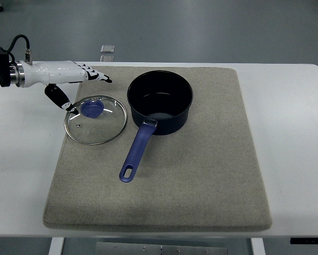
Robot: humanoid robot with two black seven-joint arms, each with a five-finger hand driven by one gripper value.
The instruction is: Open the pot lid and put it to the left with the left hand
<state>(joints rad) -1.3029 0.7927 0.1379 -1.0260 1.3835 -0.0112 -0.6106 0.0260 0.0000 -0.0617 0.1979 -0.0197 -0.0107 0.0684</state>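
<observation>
The glass lid [95, 119] is already off the pot [160, 101]. It lies flat on the gray mat [190, 180], just beside the pot at the pot's 9 o'clock side. The pot is open, and its blue handle [137, 153] points toward 7 o'clock.

The left hand [76, 79] comes in from the left, up at 10 o'clock from the lid. Its fingers [97, 77] are stretched out straight and hold nothing. Its thumb [60, 98] hangs down with the tip very near the lid's rim, maybe just touching it. I cannot tell which. The right hand is not in the picture.

So the job looks nearly done. But some things could still go wrong. If the hand pulls away low, the thumb could catch the rim. Then the lid could slide on the mat or bump the pot. If the thumb hooks under the edge, the lid could tip up and drop with a clatter. Glass can crack. The lid also sits close to the mat's left edge, so a push toward 9 o'clock could send it partly onto the white counter [20, 170]. Lifting the hand straight up first looks safest.
</observation>
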